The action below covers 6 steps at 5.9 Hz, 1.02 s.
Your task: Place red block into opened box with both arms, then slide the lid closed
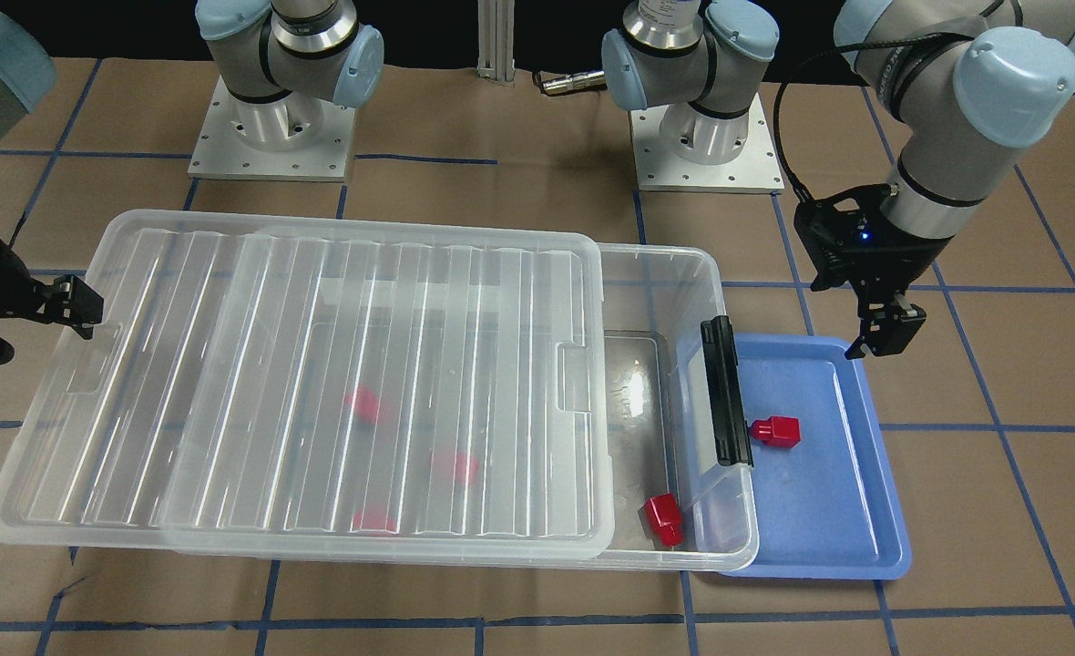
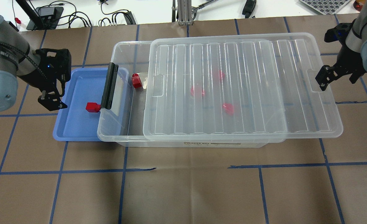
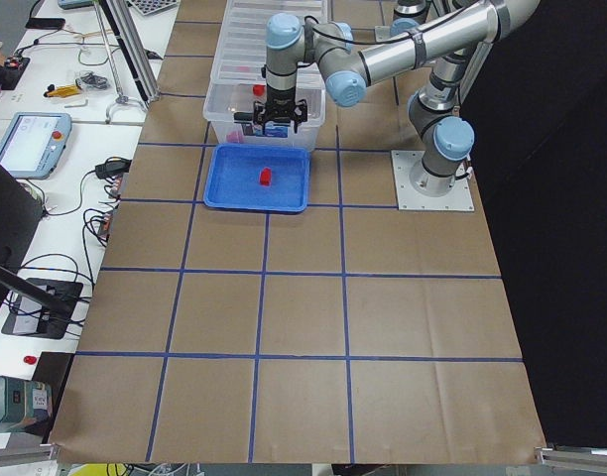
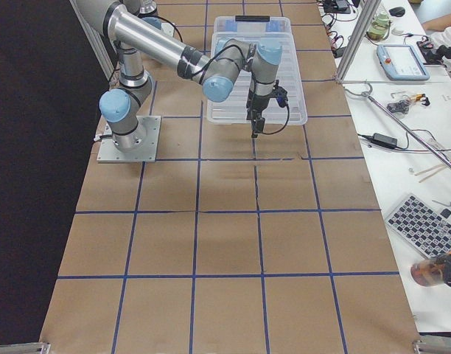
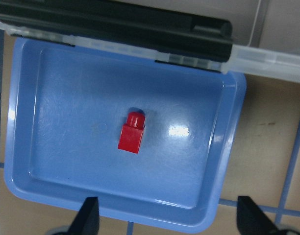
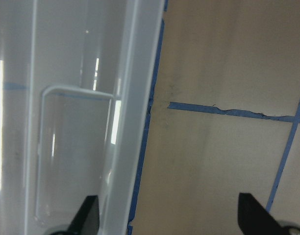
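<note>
One red block [image 2: 92, 107] lies in the blue tray [image 2: 74, 130], its nub toward the box's black latch [image 2: 109, 85]. My left gripper [image 2: 51, 101] hangs open above the tray's outer side; the left wrist view shows the block [image 5: 132, 133] ahead of the empty fingers. The clear box [image 2: 121, 49] is uncovered at its left end, where another red block [image 2: 136, 81] lies. Three more show blurred through the lid [image 2: 242, 62], which is slid toward my right. My right gripper [image 2: 323, 76] is open over the lid's short edge beside its tab recess [image 6: 74, 156].
The blue tray sits partly under the box's latch end. Brown paper with blue tape lines covers the table [image 2: 183, 186]. Both arm bases [image 1: 269, 128] stand behind the box. Cables and devices lie on a bench across the table from the arm bases.
</note>
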### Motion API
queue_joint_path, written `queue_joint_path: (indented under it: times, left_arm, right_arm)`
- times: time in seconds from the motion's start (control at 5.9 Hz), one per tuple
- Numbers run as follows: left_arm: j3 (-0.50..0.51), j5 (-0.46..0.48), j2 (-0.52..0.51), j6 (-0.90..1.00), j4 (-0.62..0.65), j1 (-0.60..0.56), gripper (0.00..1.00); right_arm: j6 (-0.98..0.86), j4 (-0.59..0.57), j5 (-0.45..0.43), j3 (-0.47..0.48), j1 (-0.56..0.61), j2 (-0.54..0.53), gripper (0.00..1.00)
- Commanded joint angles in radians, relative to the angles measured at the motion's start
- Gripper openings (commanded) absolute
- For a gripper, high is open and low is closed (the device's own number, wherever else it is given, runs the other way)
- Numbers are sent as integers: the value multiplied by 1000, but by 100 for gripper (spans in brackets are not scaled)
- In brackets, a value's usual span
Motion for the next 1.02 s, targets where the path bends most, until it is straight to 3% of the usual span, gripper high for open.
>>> queue_joint_path:
  times: [0.0,0.85]
  left_arm:
    - [15,-2,-130,36,72,16,97]
    - [-11,-15,-367,134,284,-28,98]
  right_arm:
    - [-32,-5,-1,-1,-24,2,100]
    - [-185,-52,-1,-2,-112,2,100]
